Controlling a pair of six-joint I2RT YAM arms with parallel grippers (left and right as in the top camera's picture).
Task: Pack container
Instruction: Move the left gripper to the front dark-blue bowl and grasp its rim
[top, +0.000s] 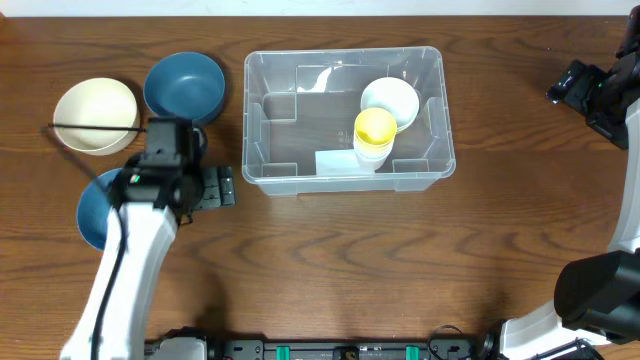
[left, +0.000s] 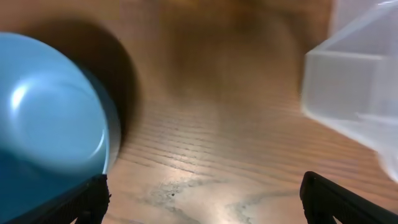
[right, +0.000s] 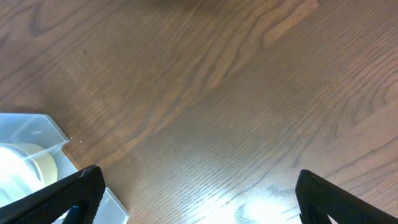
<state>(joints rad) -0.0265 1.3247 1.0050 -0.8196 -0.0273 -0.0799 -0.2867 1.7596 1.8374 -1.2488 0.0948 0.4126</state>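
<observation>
The left gripper (top: 222, 187), jaws spread wide and empty, hovers over the wooden table (top: 350, 260) at 9 o'clock, a light blue bowl (top: 92, 212) partly under its arm. Just beyond centre, toward 12 o'clock, sits the clear container (top: 290, 135), holding a white bowl (top: 392, 98) and yellow cup (top: 375, 126). At 10 o'clock stand a cream bowl (top: 95, 115) and a dark blue bowl (top: 185, 85). At 2 o'clock, the right gripper (top: 562, 88) gapes, holding nothing.

Wood-grain table (top: 400, 260); clear container (top: 340, 53); blue bowl (top: 184, 85); cream bowl (top: 95, 115).
</observation>
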